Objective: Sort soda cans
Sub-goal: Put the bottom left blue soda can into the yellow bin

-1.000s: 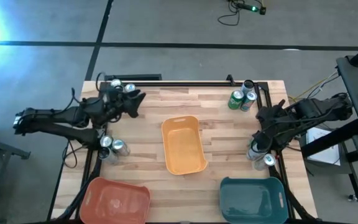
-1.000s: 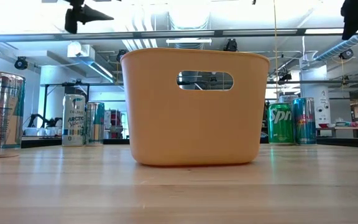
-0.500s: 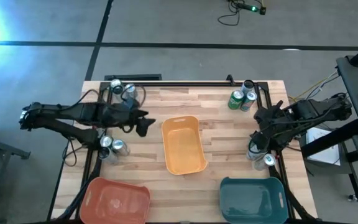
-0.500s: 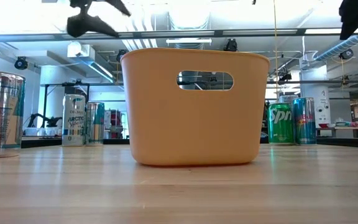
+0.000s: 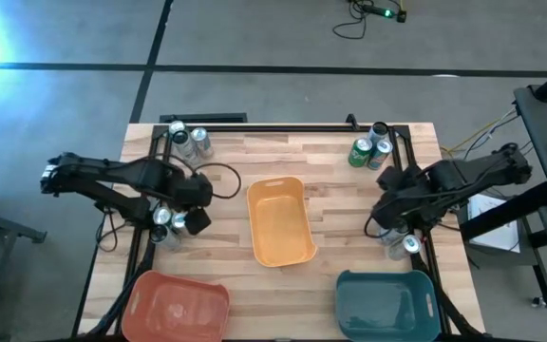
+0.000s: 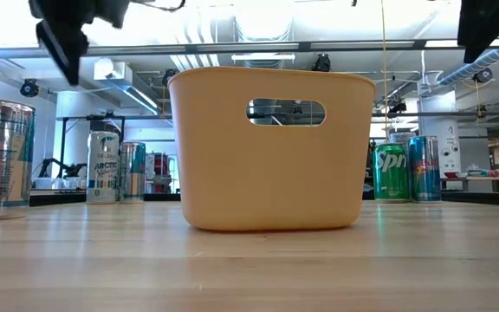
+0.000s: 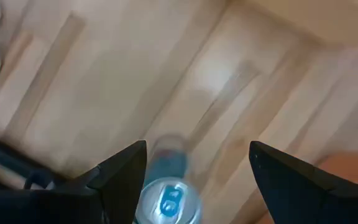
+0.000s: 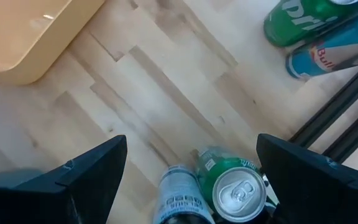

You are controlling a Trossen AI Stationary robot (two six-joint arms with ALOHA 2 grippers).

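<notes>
Soda cans stand upright in small groups at the table's corners: three silver-blue cans at the far left (image 5: 186,138), a green and a blue can at the far right (image 5: 369,149), cans at the near left (image 5: 163,220) and near right (image 5: 402,242). My left gripper (image 5: 198,218) hangs open above the near-left group, with a silver-blue can top (image 7: 166,202) below its fingers. My right gripper (image 8: 191,142) hangs open over the near-right group, above a green can (image 8: 236,190) and a silver can (image 8: 179,196).
An orange bin (image 5: 279,221) stands in the table's middle between the arms. A red bin (image 5: 177,306) sits at the near left and a teal bin (image 5: 386,304) at the near right. Black frame rails (image 5: 402,157) run along the table's sides beside the cans.
My left gripper has left the far-left cans, swung toward the orange bin, then gone toward the near edge and come lower, ending over the near-left cans. My right gripper has shifted slightly toward the table's left. No can has moved.
</notes>
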